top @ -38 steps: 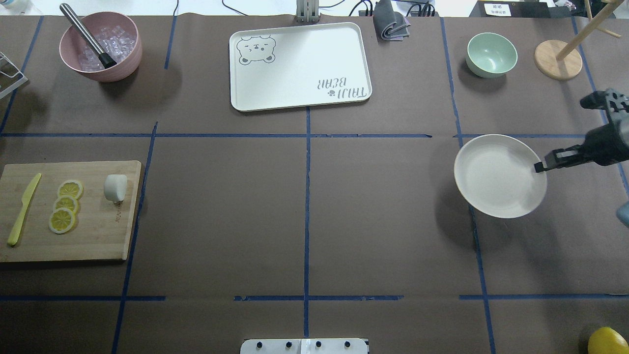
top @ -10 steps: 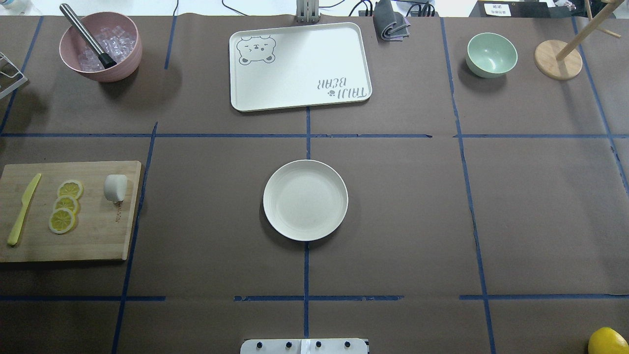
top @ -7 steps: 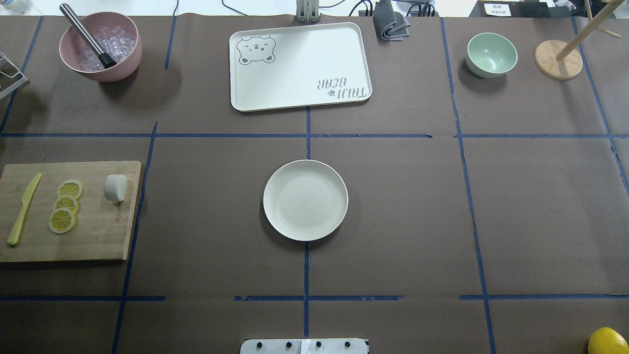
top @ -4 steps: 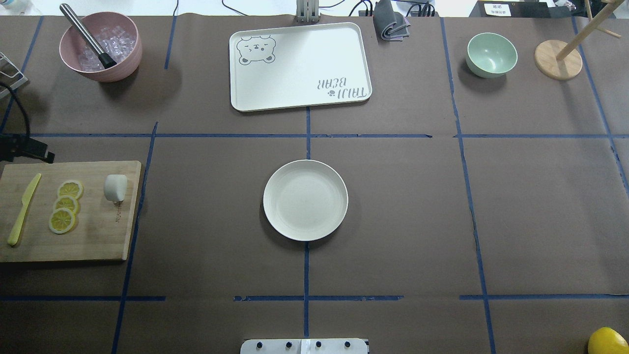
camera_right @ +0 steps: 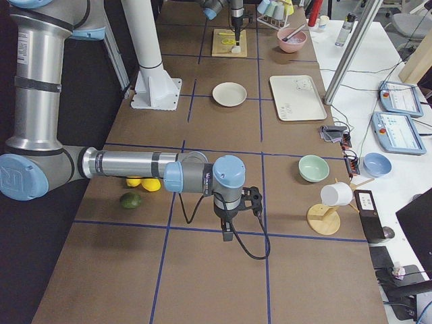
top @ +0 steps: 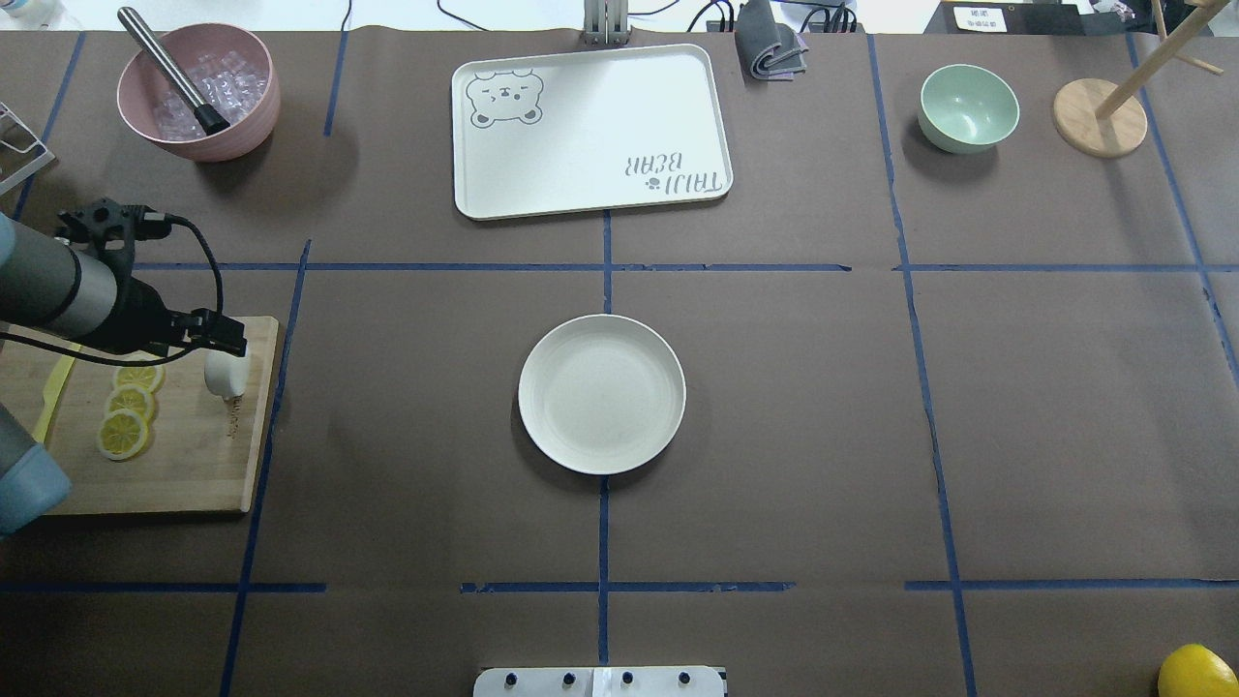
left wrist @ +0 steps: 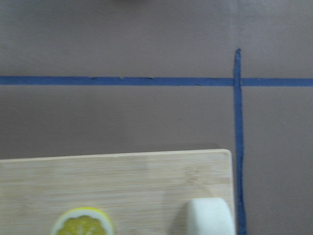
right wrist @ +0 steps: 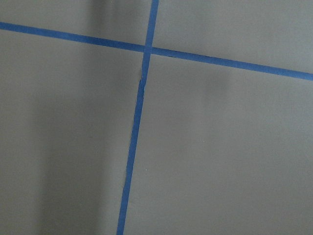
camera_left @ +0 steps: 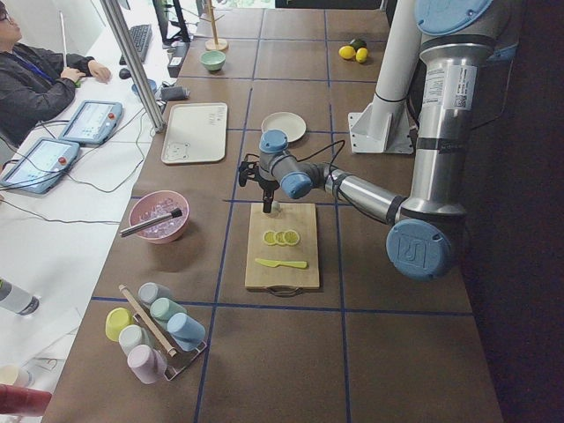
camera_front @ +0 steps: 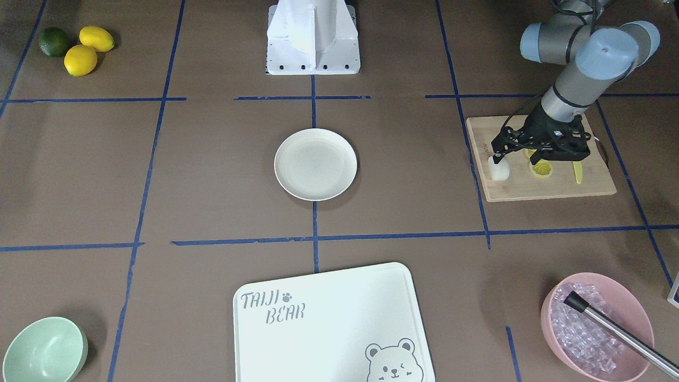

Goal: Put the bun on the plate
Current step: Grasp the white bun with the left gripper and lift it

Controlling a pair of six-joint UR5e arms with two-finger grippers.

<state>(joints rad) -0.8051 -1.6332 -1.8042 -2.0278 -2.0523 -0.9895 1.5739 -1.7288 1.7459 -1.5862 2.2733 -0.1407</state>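
The white bun [top: 226, 376] stands on the right end of a wooden cutting board [top: 194, 465], also seen in the front view as the bun [camera_front: 498, 168] and low in the left wrist view as the bun [left wrist: 210, 218]. My left gripper [camera_front: 514, 156] hangs just over the board, open, one fingertip [camera_front: 495, 157] directly above the bun, not touching it. The cream plate [top: 601, 394] lies bare at the table's centre, far from the bun. My right gripper [camera_right: 227, 233] shows only in the right side view, low over bare table; it is open.
Lemon slices [top: 124, 434] and a yellow knife [camera_front: 577, 172] lie on the board beside the bun. A pink bowl [top: 237, 145] of ice, the bear-printed tray [top: 590, 136] and a green bowl [top: 968, 106] line the far side. A person sits at the side desk.
The plate went from the right gripper at the right to the table's centre, and the right arm left the overhead view. The left arm came in over the board to above the bun.
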